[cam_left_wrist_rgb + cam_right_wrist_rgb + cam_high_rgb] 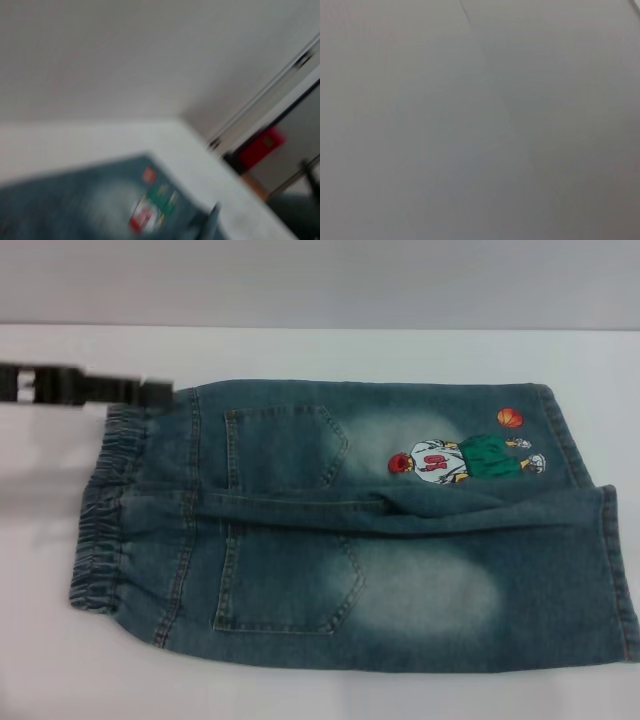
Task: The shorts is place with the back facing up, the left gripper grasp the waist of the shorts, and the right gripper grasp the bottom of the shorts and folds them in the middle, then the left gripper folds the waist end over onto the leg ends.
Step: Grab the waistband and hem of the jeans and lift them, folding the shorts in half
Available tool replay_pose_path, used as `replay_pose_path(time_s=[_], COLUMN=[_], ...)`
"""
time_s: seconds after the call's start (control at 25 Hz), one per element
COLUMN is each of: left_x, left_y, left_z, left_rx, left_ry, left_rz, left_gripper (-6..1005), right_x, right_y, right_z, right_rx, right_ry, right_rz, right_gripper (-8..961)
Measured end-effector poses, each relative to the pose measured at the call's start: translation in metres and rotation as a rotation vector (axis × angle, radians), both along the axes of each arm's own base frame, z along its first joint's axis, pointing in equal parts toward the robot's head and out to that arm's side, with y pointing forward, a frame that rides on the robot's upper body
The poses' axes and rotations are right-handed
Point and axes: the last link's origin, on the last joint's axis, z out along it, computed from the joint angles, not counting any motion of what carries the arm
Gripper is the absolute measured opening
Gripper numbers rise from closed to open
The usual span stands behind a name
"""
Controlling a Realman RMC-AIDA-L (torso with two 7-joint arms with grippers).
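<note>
Shorts (350,530) flat on white desk (300,350), back up, unfolded. Left hand (150,392) high above waistband's (105,505) far corner; opening not discernible. Right hand unseen. Advice: pinch elastic fully, lift evenly with hem (600,540) grasp.

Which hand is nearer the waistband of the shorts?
Left. The left hand is high above the far corner of the waistband; the right hand is out of view.

The left gripper (150,392) reaches in from the left, arm level. Its finger state is unclear. The right arm is unseen.
</note>
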Motion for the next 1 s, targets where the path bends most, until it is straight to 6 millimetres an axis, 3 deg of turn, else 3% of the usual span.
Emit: replay_pose_path(time_s=[0.08, 0.16, 0.36, 1.0], left_x=[0.000, -0.029, -0.053, -0.078], left_y=[0.000, -0.011, -0.020, -0.031], left_z=[0.000, -0.003, -0.006, 0.000], left_rx=[0.000, -0.064, -0.112, -0.160], left_ry=[0.000, 0.138, 0.261, 0.379], left_rz=[0.000, 0.115, 0.203, 0.364], left_gripper=[830, 829, 830, 829], right_x=[-0.001, -0.001, -0.001, -0.004], right_y=[0.001, 0.002, 0.002, 0.008], right_z=[0.000, 0.000, 0.000, 0.002], right_rx=[0.000, 0.000, 0.000, 0.004], right_ry=[0.000, 0.000, -0.001, -0.007], right_rz=[0.003, 0.005, 0.006, 0.021], right_gripper=[568, 568, 568, 567])
